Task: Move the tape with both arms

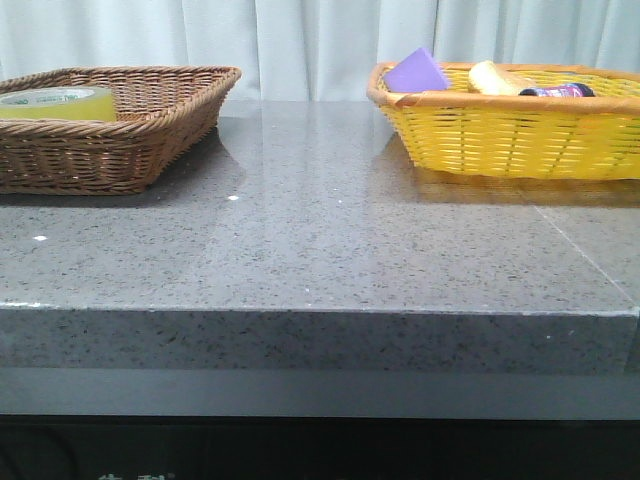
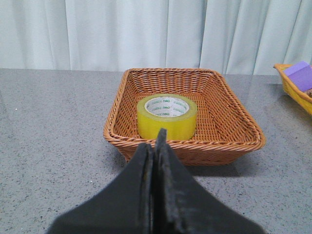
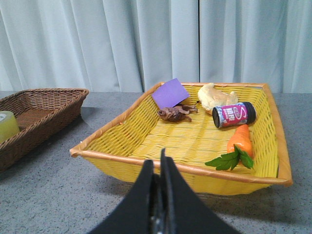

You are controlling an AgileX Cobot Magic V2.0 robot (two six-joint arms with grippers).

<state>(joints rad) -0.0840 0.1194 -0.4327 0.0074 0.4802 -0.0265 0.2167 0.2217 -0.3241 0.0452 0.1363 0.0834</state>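
The translucent yellow tape roll (image 2: 167,118) lay flat in the brown wicker basket (image 2: 234,113), far left. Both the left gripper (image 2: 157,146) and the right gripper (image 3: 160,168) were clenched empty; the left should open wide before descending.

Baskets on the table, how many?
2. The brown wicker basket sits on the robot's left side of the table and holds the tape. The yellow basket sits on the right with assorted small items. None appear hidden.

Yellows, browns and speckled grey

The tape (image 2: 167,118) is translucent yellow with a white, green-lettered core; its basket (image 2: 234,122) is woven brown. The other basket (image 3: 146,131) is bright yellow, holding a purple block (image 3: 169,93) and orange carrot (image 3: 241,140). The worktop (image 1: 320,230) is speckled grey; both grippers black.
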